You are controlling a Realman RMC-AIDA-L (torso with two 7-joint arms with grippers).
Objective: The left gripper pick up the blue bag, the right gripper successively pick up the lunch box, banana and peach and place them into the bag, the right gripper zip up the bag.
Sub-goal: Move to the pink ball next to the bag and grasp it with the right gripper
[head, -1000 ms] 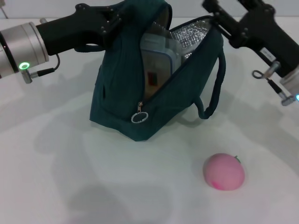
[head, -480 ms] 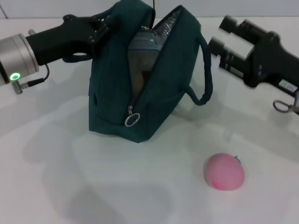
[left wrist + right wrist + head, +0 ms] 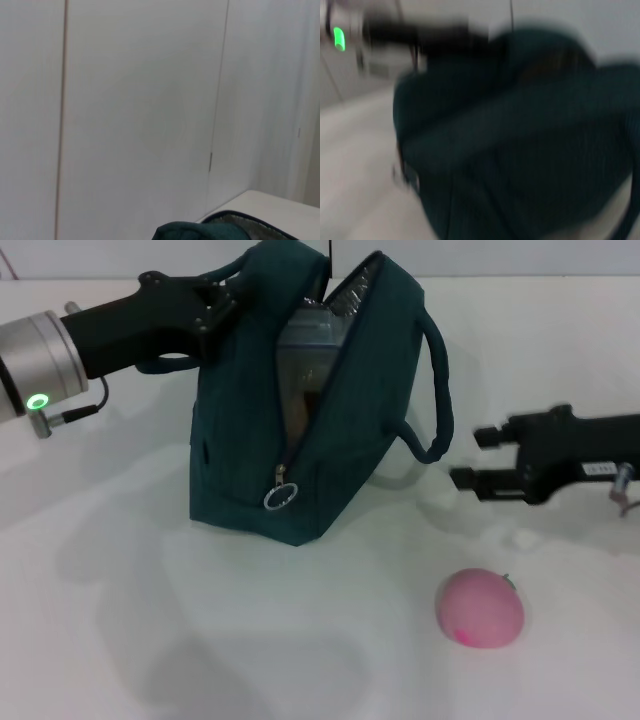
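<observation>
The blue bag (image 3: 340, 430) stands on the white table, its mouth open at the top and its zipper ring (image 3: 277, 497) hanging at the front. My left gripper (image 3: 222, 302) is shut on the bag's upper left edge and holds it up. Inside the opening shows the lunch box (image 3: 305, 355). The banana is hidden. The pink peach (image 3: 480, 607) lies on the table in front and to the right of the bag. My right gripper (image 3: 474, 457) hovers low to the right of the bag, behind the peach, open and empty. The right wrist view is filled by the bag (image 3: 520, 150).
A loose bag handle (image 3: 435, 390) arches out towards my right gripper. The left wrist view shows a pale panelled wall and a sliver of the bag's rim (image 3: 210, 231). The white table (image 3: 200, 640) spreads in front of the bag.
My right gripper has left the bag's mouth and come down to the right, now low beside the bag. The bag's opening has narrowed and the bag has shifted slightly left.
</observation>
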